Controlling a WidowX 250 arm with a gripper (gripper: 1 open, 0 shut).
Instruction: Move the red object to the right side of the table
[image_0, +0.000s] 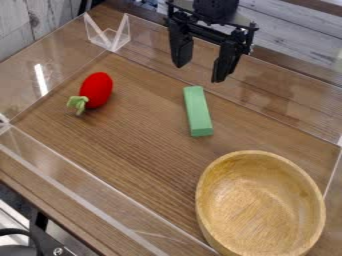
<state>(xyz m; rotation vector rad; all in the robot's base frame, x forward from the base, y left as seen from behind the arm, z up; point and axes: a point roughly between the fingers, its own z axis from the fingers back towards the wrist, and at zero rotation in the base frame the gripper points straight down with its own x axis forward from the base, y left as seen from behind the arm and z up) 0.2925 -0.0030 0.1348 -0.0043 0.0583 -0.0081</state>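
The brown counter (127, 155) has low clear walls along its edges, and the wooden bowl (261, 206) lies at near right, close to the border. The dark jaws (203, 73) are at the far middle, opened wide and holding nothing, and the green block (198, 111) lies near them. The red object (96, 90) rests at left, near the left edge, with bare wood between it and the block.

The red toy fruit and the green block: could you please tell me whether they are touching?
Apart: the camera view shows bare tabletop between the red toy fruit and the green block.
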